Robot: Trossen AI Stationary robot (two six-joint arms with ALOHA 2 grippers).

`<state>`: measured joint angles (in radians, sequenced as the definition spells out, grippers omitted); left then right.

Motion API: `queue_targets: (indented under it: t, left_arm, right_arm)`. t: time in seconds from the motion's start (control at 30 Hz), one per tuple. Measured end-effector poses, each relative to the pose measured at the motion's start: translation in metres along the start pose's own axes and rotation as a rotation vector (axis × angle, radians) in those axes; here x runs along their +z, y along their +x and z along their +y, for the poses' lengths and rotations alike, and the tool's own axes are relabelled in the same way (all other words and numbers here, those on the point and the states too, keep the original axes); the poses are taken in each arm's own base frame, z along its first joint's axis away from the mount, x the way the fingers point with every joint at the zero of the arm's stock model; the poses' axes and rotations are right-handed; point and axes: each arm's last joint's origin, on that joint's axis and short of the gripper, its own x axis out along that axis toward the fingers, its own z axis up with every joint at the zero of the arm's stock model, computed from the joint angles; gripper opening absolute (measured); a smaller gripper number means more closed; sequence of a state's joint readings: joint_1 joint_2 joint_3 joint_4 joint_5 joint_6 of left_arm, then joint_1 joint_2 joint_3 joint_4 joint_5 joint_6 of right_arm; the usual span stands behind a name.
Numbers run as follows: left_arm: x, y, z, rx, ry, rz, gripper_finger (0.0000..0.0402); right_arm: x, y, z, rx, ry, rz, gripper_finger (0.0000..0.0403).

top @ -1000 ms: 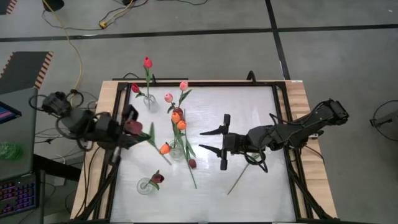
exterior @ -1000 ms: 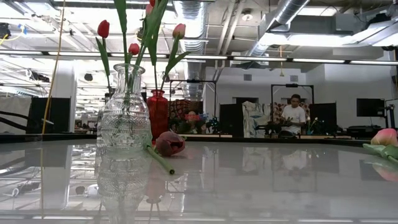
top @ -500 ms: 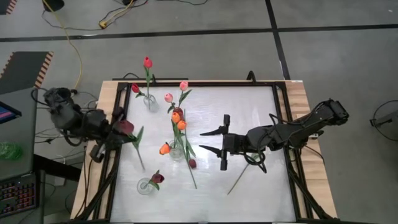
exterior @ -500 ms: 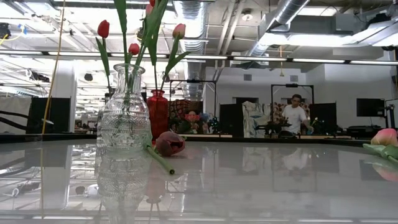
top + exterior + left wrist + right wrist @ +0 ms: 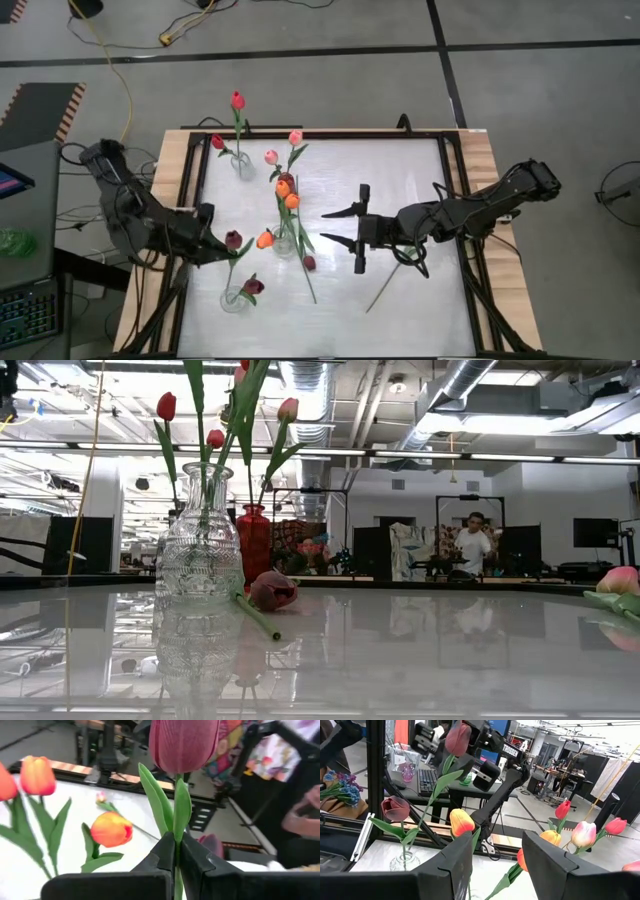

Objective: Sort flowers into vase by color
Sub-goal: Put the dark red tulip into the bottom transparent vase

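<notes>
My left gripper (image 5: 212, 244) is shut on a dark maroon tulip (image 5: 183, 741) above the table's near left part, close to a small glass vase (image 5: 234, 298) that holds another maroon tulip (image 5: 252, 286). The held stem runs down toward that vase; I cannot tell whether its end reaches it. A middle vase (image 5: 285, 240) holds orange tulips, and a red vase behind it holds pink ones. The far-left vase (image 5: 240, 164) holds red ones. One maroon tulip (image 5: 309, 262) lies flat on the table. My right gripper (image 5: 342, 227) hangs open right of the middle vase, touching nothing. My left gripper pinches the tulip's thin green stem (image 5: 176, 849) between its two fingers, just below the leaves (image 5: 165, 802). The fingers come about level from the table's left and lie across the stem. The tulip stands nearly upright, head up, clear of the table.
A pink tulip (image 5: 385, 285) lies on the table under my right arm. In the low view the pink tulip (image 5: 620, 580) lies at the right. Black rails (image 5: 460, 200) frame the table. Free room lies at the near right. A person (image 5: 473, 545) stands in the room behind.
My left gripper has swung toward the table's near edge and come down, rolling its wrist, still shut on the maroon tulip. The tulip has gone from slanting over the left rail to nearly upright beside the near-left vase.
</notes>
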<state>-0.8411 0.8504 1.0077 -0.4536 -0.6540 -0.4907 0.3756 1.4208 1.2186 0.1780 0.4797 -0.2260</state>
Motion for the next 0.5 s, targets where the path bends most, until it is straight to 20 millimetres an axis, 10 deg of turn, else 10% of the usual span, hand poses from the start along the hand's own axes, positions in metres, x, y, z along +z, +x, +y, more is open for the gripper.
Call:
queue_targets:
  t: [0.5]
  left_arm:
    - [-0.027,0.003,-0.028,0.162,0.027,-0.037,0.0]
  right_arm:
    - [0.0,-0.001,0.001,0.008,-0.001,-0.002,0.0198]
